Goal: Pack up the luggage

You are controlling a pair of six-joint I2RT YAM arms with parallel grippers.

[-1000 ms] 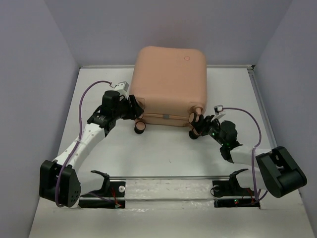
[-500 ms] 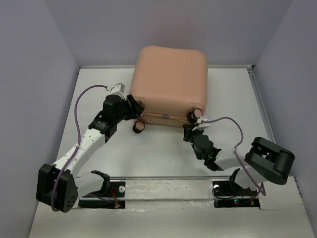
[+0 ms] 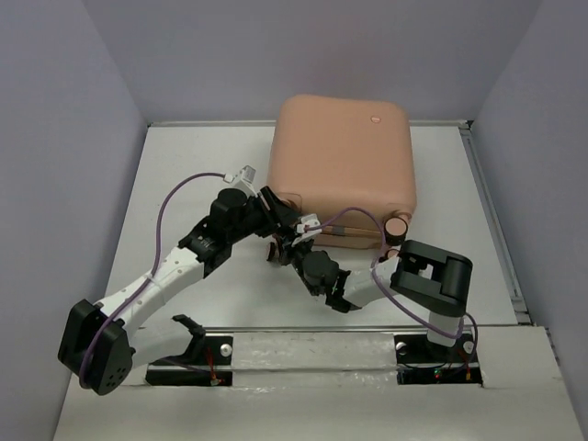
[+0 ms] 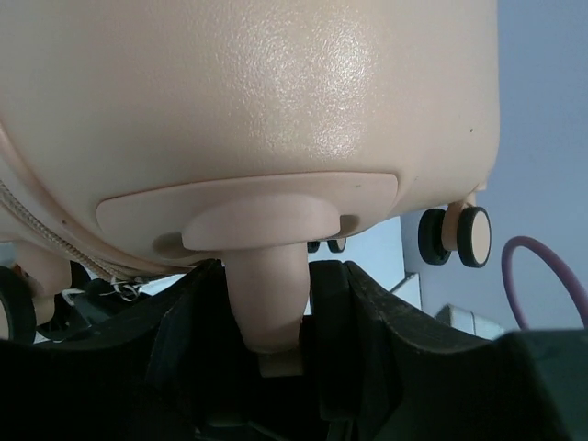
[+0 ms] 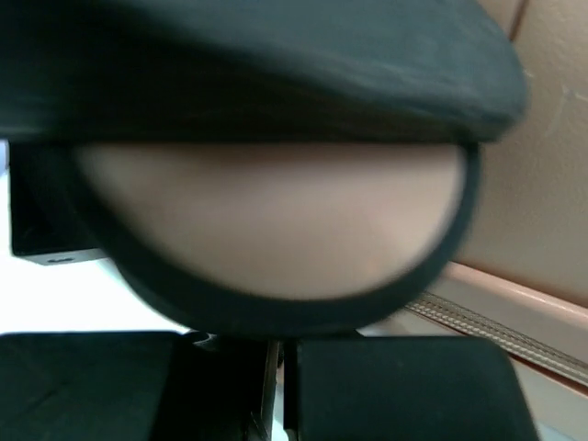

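- The luggage lies closed and flat on the table, in the upper centre-right of the top view, with its wheels turned toward the lower edge.
- A peach wheel stem at its lower left corner is grasped by the left claw. In the left wrist view a black finger is pressed against each side of the stem.
- The right claw is set just below that corner, beside the left claw.
- The right wrist view is filled by a blurred wheel, peach-capped and black-rimmed, and the zip is seen at lower right.
- The right claw is clenched.
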